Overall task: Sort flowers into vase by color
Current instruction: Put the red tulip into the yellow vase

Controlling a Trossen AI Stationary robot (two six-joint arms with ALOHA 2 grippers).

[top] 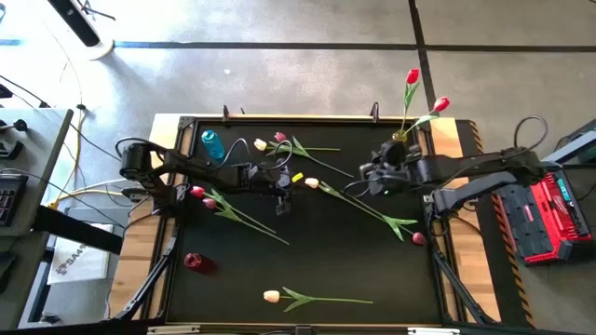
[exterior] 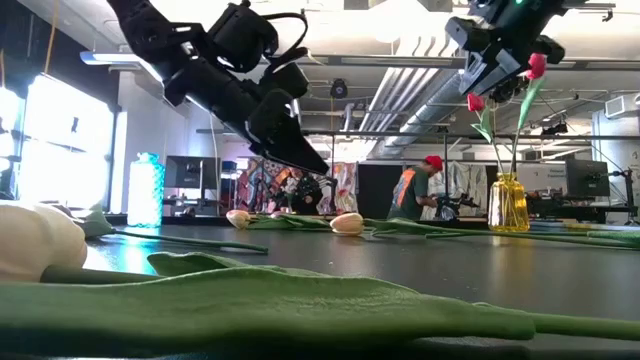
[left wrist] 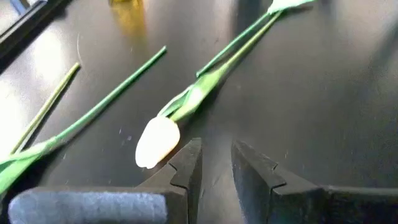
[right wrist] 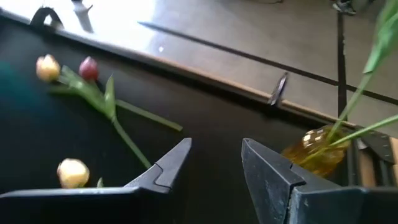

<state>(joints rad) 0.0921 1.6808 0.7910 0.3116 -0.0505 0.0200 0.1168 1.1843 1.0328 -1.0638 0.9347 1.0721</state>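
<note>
Tulips lie flat on the black table. A cream tulip (top: 312, 183) lies mid-table, its stem running toward the right edge; it also shows in the left wrist view (left wrist: 157, 142). My left gripper (top: 285, 193) hangs open above the table just beside that head (left wrist: 216, 167), touching nothing. A cream and a pink tulip (top: 270, 141) lie at the far side. Two dark red tulips (top: 203, 197) lie at the left. Another cream tulip (top: 271, 296) lies near the front edge. My right gripper (top: 374, 179) is open and empty in the air, near the yellow vase (right wrist: 317, 149), which holds two red tulips (top: 413, 78).
A blue vase (top: 212, 144) stands at the far left of the table. A small red vase (top: 193, 261) is at the near left. A dark pink tulip head (top: 418, 238) lies by the right edge. A person (exterior: 408, 193) stands in the room beyond the table.
</note>
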